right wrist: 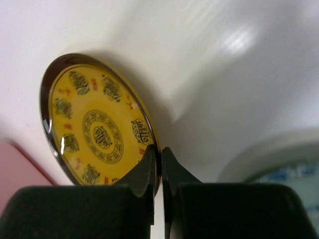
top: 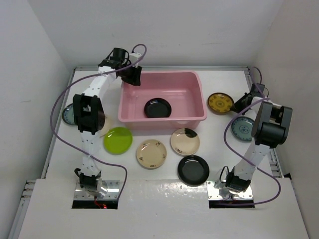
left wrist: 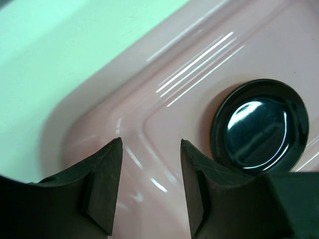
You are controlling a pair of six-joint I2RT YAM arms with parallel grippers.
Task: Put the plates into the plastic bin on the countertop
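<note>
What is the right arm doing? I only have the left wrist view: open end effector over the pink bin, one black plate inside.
Observer: The right end effector is shut on the rim of the yellow patterned plate, right of the pink bin.
Operator: Other plates in the bin?
Observer: None; only the black plate.
Operator: What's in front of it?
Observer: A lime green plate, a cream patterned plate, a cream plate with a black patch, another black plate.

The bin (top: 149, 123) floor lies bare all around one black plate (top: 158, 107). The left gripper (top: 133, 79) hangs over the bin's rear-left corner.
</note>
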